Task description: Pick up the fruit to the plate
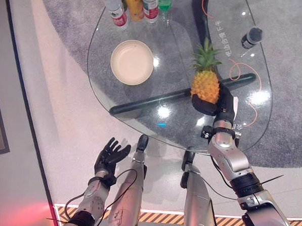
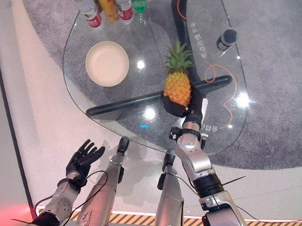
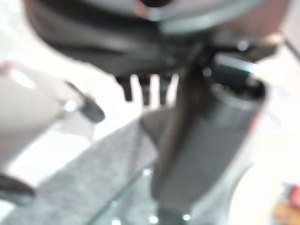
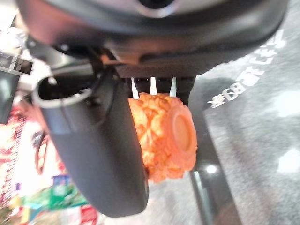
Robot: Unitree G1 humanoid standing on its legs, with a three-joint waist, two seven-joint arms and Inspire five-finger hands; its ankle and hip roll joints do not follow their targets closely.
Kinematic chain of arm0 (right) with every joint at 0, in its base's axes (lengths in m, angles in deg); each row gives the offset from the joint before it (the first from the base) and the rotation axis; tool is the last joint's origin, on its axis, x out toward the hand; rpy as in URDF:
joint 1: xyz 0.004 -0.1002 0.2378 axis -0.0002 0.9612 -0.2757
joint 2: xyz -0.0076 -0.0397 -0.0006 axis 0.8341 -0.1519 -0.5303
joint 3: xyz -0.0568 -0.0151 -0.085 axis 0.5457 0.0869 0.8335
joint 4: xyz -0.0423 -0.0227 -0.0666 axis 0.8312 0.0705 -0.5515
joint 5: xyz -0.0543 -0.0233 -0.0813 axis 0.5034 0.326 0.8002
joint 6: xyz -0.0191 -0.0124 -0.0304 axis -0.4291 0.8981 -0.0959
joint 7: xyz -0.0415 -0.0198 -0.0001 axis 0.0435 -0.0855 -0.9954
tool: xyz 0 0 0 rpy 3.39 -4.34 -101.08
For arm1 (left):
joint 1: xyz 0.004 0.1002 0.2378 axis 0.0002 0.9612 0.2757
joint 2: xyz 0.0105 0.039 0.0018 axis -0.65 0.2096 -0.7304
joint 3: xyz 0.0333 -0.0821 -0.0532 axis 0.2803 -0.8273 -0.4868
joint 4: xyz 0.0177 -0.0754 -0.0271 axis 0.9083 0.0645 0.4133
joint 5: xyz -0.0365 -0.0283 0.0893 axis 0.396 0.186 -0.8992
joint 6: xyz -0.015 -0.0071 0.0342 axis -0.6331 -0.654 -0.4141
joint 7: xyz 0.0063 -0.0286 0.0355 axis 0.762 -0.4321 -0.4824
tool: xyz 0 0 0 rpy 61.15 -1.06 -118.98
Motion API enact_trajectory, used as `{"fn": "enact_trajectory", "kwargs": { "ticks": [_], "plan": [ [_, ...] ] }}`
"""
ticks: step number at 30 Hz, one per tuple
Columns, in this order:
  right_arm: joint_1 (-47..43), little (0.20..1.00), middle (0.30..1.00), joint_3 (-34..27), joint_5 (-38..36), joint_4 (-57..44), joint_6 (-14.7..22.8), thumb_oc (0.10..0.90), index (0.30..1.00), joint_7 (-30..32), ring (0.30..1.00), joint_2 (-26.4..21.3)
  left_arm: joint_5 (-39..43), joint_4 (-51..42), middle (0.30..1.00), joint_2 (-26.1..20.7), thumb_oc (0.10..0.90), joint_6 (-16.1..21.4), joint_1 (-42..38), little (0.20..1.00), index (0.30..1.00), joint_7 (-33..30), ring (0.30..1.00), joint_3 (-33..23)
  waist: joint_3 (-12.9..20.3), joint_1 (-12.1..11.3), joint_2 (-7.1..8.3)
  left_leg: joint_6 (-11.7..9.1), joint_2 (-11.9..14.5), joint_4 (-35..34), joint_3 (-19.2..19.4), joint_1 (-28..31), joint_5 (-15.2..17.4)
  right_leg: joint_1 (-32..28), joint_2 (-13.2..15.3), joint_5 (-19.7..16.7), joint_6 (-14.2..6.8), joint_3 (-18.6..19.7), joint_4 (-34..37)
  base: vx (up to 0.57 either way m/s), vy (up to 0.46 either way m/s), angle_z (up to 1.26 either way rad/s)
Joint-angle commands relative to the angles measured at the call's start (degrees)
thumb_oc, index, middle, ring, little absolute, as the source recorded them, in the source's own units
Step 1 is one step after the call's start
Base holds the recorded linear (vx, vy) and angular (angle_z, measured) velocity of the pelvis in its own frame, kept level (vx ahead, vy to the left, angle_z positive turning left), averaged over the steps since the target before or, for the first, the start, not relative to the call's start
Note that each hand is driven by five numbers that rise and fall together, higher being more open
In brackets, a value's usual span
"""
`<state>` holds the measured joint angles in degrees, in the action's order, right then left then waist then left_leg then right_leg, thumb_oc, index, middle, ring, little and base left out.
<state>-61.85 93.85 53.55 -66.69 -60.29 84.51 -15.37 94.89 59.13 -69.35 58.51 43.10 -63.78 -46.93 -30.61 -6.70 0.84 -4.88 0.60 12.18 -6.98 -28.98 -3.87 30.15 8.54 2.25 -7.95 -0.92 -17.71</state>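
Nearest, short of the glass table's (image 1: 140, 123) near edge and off it, the left hand (image 1: 110, 155) hangs with fingers spread and relaxed, holding nothing. Above the table, the right hand (image 1: 218, 102) is clamped around the base of the pineapple (image 1: 205, 81), whose leafy crown points to the far side. The empty plate (image 1: 132, 62) sits left of the pineapple, well apart. Bottles (image 1: 132, 4) stand along the table's far edge.

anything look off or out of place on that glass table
Nothing is spilled or broken. The pineapple is not on the plate yet: the right hand has its fingers curled round its base. The plate sits bare. An orange cable loops loosely beyond the pineapple. The left hand hangs open off the table.
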Motion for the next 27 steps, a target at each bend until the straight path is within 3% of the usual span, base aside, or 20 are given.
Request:
{"fn": "enact_trajectory", "kwargs": {
  "ticks": [1,3,13,27],
  "plan": [
    [-1.8,0.2,0.3,-2.6,4.4,-13.8,6.0,0.1,0.3,-5.6,0.3,-4.5,4.1,-9.3,0.9,-1.4,0.8,2.0,2.5,0.9,0.9,5.1,0.9,-2.2,0.8,0.6,-0.07,5.7,-6.7,2.0,2.4,4.2,5.9,-5.5,-5.2,-3.6,3.3,-3.1,6.2,0.0,-0.053,0.0],
    [-1.3,0.2,0.3,-2.5,4.8,-15.5,5.9,0.1,0.3,-9.0,0.3,-5.1,7.0,-13.0,0.9,-1.7,0.8,0.7,2.9,0.9,0.9,9.1,0.9,-2.1,0.8,0.6,-0.4,5.6,-6.6,1.8,2.4,5.5,5.9,-7.0,-5.2,-3.4,3.4,-3.3,6.5,0.0,-0.025,0.0],
    [0.0,0.2,0.3,-0.1,7.0,-20.3,5.9,0.1,0.3,-20.1,0.3,-7.4,17.0,-26.7,0.9,-3.5,0.8,-6.7,2.8,0.9,0.9,16.7,0.9,-0.7,0.8,0.5,-0.9,5.6,-6.7,1.4,2.4,8.3,5.8,-10.5,-5.0,-3.3,3.6,-4.2,7.4,0.0,-0.039,0.01],
    [-3.1,0.2,0.3,6.6,7.8,-20.8,7.2,0.1,0.3,-26.1,0.3,-9.6,20.2,-40.2,0.9,-7.6,0.8,-12.5,-4.4,0.9,0.9,17.4,0.9,3.5,0.8,0.3,0.58,6.1,-7.0,1.9,1.7,7.8,5.8,-10.8,-5.3,-4.1,2.6,-3.7,8.0,-0.01,-0.033,0.05]
  ]
}}
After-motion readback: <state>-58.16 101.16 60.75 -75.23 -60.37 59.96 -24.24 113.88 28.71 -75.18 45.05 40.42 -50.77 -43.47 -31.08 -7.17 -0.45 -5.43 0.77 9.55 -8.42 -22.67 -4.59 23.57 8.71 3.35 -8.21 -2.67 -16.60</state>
